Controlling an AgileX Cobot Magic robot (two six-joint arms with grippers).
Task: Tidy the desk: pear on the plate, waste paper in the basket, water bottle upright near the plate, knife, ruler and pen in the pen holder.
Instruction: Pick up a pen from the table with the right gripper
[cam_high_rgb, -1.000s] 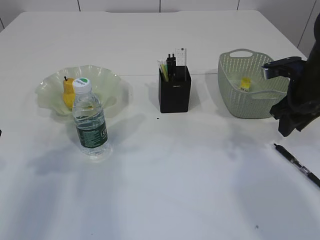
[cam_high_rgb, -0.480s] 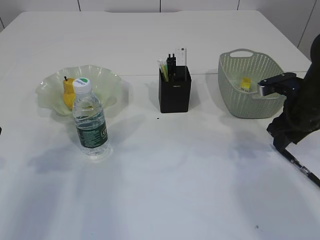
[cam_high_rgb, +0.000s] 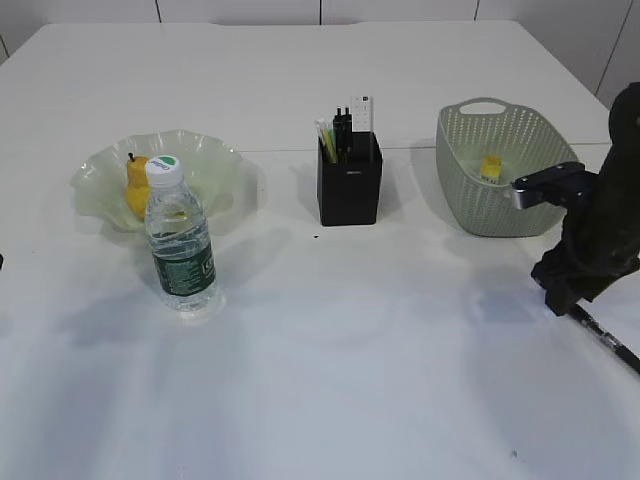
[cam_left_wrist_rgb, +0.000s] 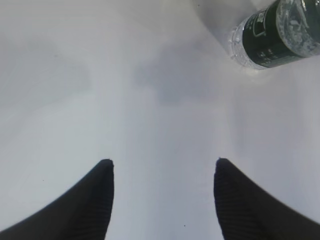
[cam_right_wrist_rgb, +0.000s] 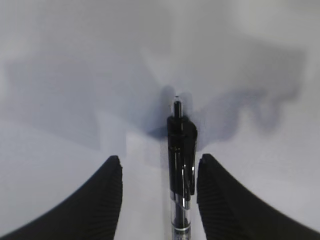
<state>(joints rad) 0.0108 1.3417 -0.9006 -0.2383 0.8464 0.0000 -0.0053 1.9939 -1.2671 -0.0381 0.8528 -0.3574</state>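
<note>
- My right gripper (cam_right_wrist_rgb: 159, 172) is low over the desk (cam_high_rgb: 330, 380), fingers spread, with the pen (cam_right_wrist_rgb: 180, 165) lying between them; neither finger clearly touches it.
- The pen is black with a clip and a clear lower barrel. In the exterior view it lies on the desk at the right edge (cam_high_rgb: 605, 340), near the basket (cam_high_rgb: 500, 200). I can read no print on it.
- My left gripper (cam_left_wrist_rgb: 162, 192) hangs open over bare desk, holding nothing.
- The water bottle (cam_high_rgb: 181, 240) stands upright just in front of the plate (cam_high_rgb: 215, 165). Its dark green label carries pale print too small to read, and the green cap top is also illegible.
- The pear (cam_high_rgb: 136, 185) sits on the plate, partly behind the bottle.
- The waste paper (cam_high_rgb: 491, 166) lies inside the basket.
- The pen holder (cam_high_rgb: 349, 185) stands mid-desk. A faint mark on its front is unreadable. The ruler (cam_high_rgb: 363, 113) sticks up from it with fine markings, beside dark and pale-green items I cannot identify.
</note>
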